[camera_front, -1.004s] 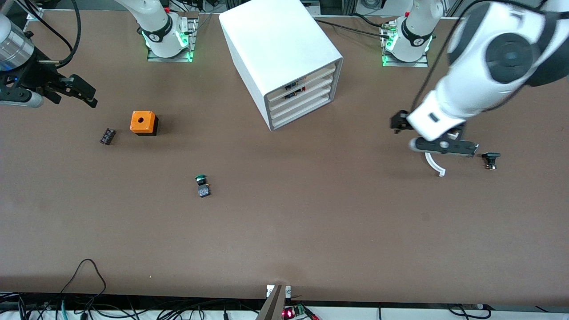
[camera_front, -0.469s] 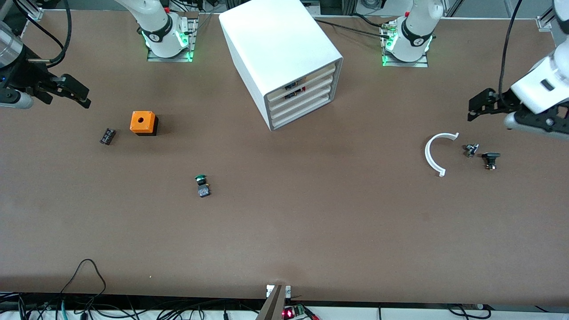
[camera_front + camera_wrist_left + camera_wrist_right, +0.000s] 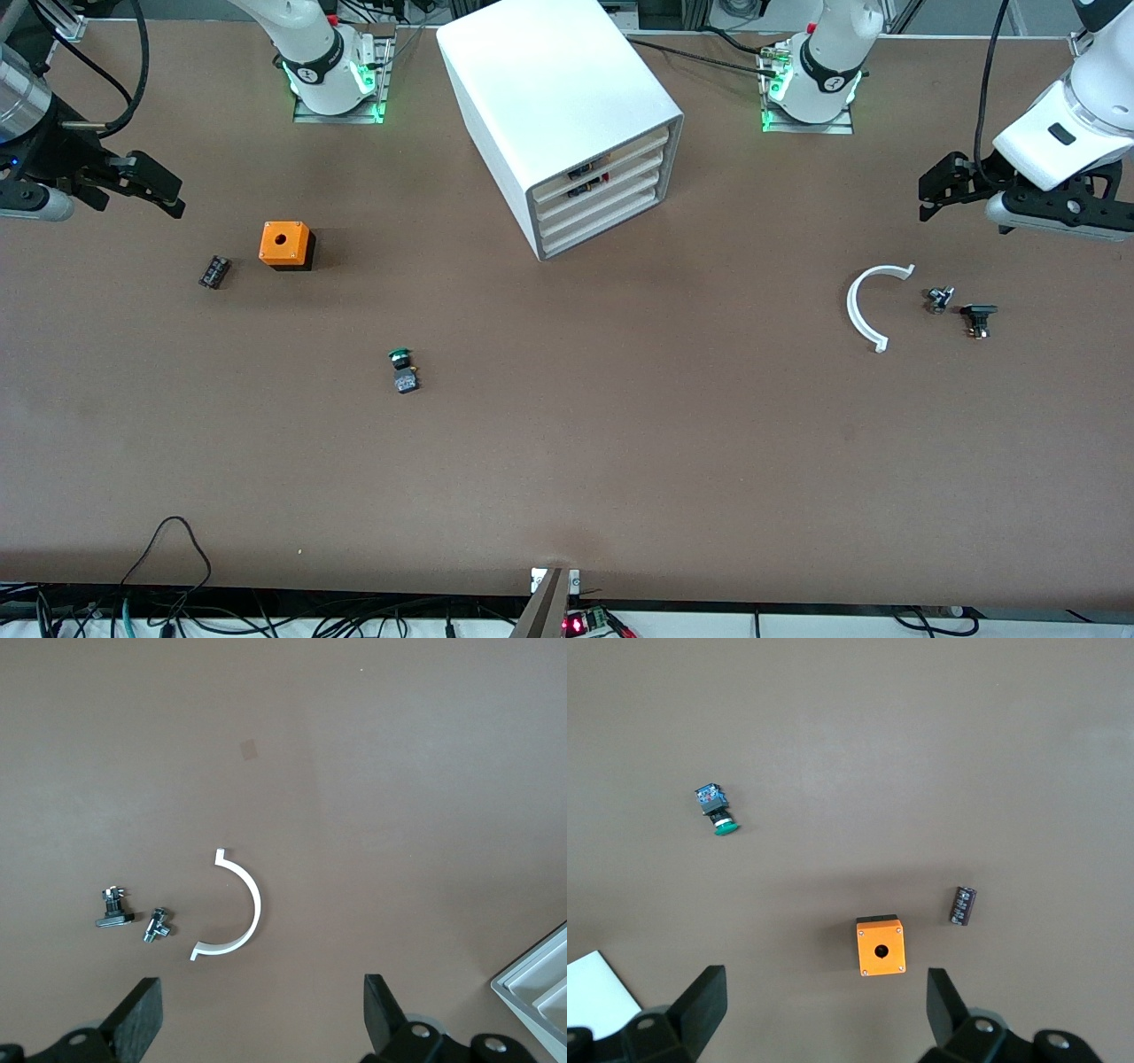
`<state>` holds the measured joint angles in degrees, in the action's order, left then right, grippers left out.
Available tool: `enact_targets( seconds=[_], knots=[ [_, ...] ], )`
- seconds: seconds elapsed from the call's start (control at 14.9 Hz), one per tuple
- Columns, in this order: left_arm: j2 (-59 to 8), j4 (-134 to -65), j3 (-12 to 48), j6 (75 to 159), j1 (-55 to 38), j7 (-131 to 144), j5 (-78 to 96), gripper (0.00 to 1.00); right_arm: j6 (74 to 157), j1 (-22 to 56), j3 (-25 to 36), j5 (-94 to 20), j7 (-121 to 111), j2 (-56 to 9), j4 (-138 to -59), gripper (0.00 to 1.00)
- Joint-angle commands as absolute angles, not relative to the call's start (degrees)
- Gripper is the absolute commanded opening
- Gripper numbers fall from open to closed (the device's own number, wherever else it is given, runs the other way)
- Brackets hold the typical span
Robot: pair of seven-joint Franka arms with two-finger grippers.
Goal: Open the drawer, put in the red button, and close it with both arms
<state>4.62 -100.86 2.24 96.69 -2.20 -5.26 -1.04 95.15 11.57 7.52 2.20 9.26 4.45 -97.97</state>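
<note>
Left gripper (image 3: 930,188): we see it wide, empty, above the table (image 3: 620,461).
Right gripper (image 3: 164,190): wide, empty.
Cabinet (image 3: 554,97): drawers shut.

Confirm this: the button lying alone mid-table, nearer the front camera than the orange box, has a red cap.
Not quite: the button nearer the front camera than the orange box has a green cap, not red. The right wrist view shows the green clearly.
</note>
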Motion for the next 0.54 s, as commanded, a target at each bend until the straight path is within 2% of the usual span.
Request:
enact_targets(
  seconds=[0.0,0.47],
  knots=[
    [2.9,-98.7,1.4,95.5,-2.5,-4.5,-1.7,1.0,93.8,11.7,7.6,2.5,8.6,4.0,-96.4,1.0],
    [2.8,-98.4,1.9,94.9,-2.4,-2.0,-1.6,1.0,94.0,11.3,7.7,2.3,9.3,4.0,-96.4,1.0]
  ],
)
